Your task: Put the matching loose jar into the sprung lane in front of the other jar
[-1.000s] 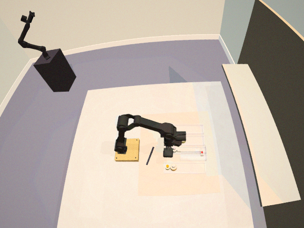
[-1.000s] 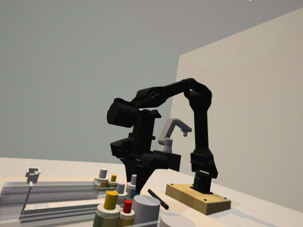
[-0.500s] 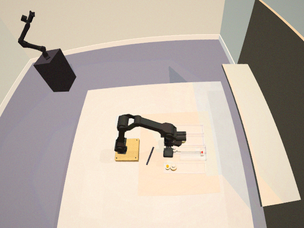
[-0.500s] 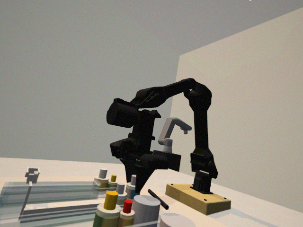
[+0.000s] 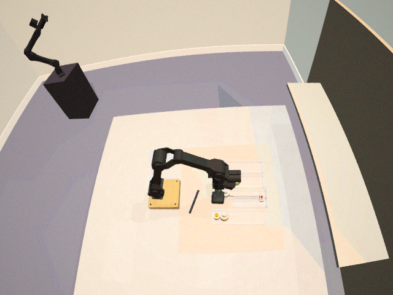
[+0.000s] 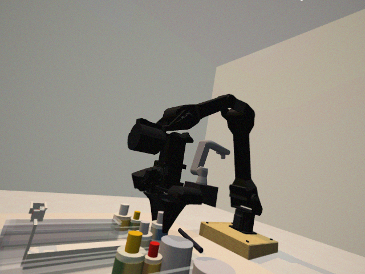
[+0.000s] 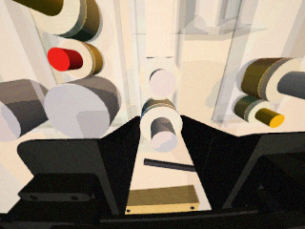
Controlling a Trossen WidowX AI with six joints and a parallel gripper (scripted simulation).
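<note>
My gripper (image 6: 160,225) (image 7: 159,119) is shut on a white-capped jar (image 6: 157,226) (image 7: 164,139) with a white shoulder; a blue band shows low on it in the exterior view. The jar is upright, and its base is hidden. Another white-capped jar (image 6: 144,227) (image 7: 162,82) (image 5: 226,192) stands directly behind it in the sprung lane (image 7: 161,29). The two line up in the wrist view and look close together; whether they touch I cannot tell. The low front stop and the contact with the pusher plate are hidden.
Left in the wrist view are a yellow-capped jar (image 6: 134,241), a red-capped jar (image 7: 59,59) (image 6: 153,249) and grey cylinders (image 7: 78,110) (image 6: 177,250). Right are a small yellow-capped jar (image 7: 269,117) (image 5: 216,215) and a larger jar (image 7: 259,78) (image 5: 224,216). A dark rod (image 5: 194,201) (image 7: 167,165) lies near the base.
</note>
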